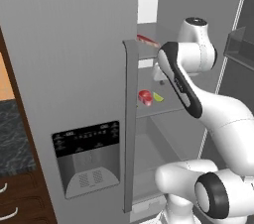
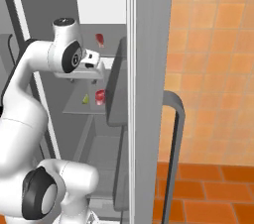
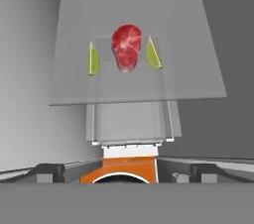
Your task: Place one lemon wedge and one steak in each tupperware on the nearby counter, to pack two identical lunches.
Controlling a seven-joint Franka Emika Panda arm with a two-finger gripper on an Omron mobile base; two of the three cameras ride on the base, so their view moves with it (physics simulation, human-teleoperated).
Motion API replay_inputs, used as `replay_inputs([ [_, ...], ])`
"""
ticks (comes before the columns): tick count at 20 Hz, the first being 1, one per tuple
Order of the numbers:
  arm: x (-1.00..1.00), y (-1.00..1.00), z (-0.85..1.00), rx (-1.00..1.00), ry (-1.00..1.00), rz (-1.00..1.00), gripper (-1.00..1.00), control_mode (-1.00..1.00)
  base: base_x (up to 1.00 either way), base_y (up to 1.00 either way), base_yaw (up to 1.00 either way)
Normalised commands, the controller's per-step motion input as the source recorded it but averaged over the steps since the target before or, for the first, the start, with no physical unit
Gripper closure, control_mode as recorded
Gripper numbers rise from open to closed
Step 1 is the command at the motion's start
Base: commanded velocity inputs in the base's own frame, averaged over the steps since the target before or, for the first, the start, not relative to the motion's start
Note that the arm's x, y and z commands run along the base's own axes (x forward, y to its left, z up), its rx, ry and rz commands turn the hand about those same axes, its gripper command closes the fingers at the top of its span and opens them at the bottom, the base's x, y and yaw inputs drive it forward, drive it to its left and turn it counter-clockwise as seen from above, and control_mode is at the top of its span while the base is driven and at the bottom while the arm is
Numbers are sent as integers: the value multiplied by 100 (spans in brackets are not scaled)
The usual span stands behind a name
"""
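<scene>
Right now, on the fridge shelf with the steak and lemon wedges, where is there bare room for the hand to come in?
The glass shelf is bare along its near edge and both outer sides. It is crowded mid-shelf toward the front: a steak sits between the left lemon wedge and the right lemon wedge, with narrow gaps.

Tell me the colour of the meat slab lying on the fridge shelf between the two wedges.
Red with paler pink streaks, the steak; clearest in the hand view.

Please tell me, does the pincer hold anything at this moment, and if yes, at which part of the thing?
Nothing is held. In the hand view the steak and both lemon wedges lie on the fridge shelf, apart from the pincer.
</scene>
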Motion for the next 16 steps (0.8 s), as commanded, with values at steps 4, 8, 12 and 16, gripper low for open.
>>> replay_inputs([
  [4, 4, 1, 73, -16, -40, 0, -100, -100, 0, 0, 0],
  [8, 8, 4, 82, -13, -37, 0, -100, -100, 0, 0, 0],
  [12, 28, 0, 75, -4, -24, 0, -100, -100, 0, 0, 0],
  [16, 59, -1, 36, 7, -2, 7, -100, -100, 0, 0, 0],
])
